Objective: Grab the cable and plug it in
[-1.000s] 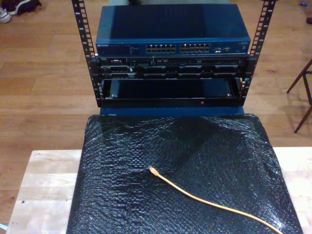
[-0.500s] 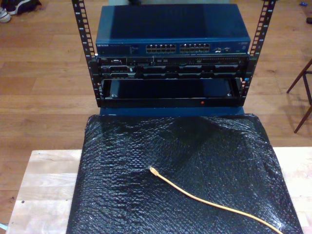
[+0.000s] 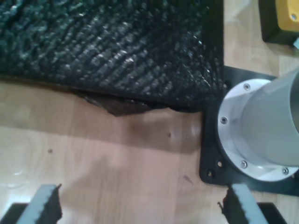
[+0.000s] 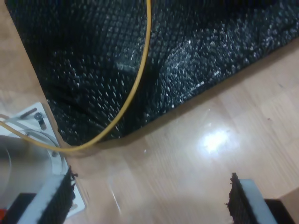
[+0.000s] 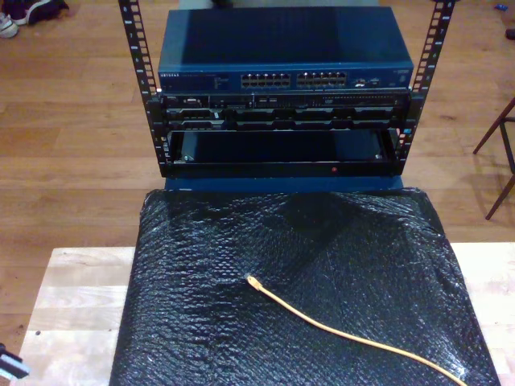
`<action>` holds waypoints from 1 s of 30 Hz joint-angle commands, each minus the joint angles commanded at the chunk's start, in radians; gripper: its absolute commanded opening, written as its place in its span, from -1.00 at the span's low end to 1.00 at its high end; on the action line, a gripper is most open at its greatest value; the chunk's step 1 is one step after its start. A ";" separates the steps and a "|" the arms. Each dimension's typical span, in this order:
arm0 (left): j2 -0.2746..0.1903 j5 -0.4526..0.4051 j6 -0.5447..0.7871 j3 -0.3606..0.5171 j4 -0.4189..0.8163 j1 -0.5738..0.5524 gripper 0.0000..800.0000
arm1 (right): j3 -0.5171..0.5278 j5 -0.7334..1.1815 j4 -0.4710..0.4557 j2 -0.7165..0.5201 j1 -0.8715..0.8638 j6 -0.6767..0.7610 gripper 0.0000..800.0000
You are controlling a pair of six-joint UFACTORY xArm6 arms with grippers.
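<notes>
Above the wooden table, my first tool spread wide, empty, my second tool likewise, cable beyond it.

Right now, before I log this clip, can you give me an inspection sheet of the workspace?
Surface: wooden table covered by a black bubble-wrap sheet.
Job's things: orange cable lying loose on the sheet, plug end free; network switch in the rack behind, ports facing the table.
Clutter: nothing seen.
Grippers: my first tool open over bare wood; my second tool open, near the sheet's edge.
Cables: the orange cable runs off the sheet past an arm base.
Surroundings: wood floor, chair legs.
</notes>
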 joint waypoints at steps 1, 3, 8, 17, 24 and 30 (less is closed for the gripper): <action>0.000 0.000 -0.011 0.000 -0.003 -0.005 1.00 | 0.000 -0.002 0.000 -0.002 0.021 0.021 0.97; 0.000 -0.002 -0.031 0.000 -0.011 -0.015 1.00 | 0.002 -0.002 0.000 -0.015 0.063 0.061 0.97; 0.000 -0.002 -0.086 0.000 -0.038 -0.037 1.00 | 0.009 -0.006 0.020 -0.077 0.132 0.169 0.97; 0.000 0.000 -0.141 0.002 -0.068 -0.052 1.00 | 0.064 -0.049 0.140 -0.219 0.178 0.305 0.97; 0.000 0.002 -0.166 0.005 -0.074 -0.058 1.00 | 0.074 -0.117 0.141 -0.218 0.281 0.411 0.97; 0.002 0.000 -0.167 0.006 -0.074 -0.058 1.00 | 0.074 -0.169 0.141 -0.175 0.354 0.460 0.96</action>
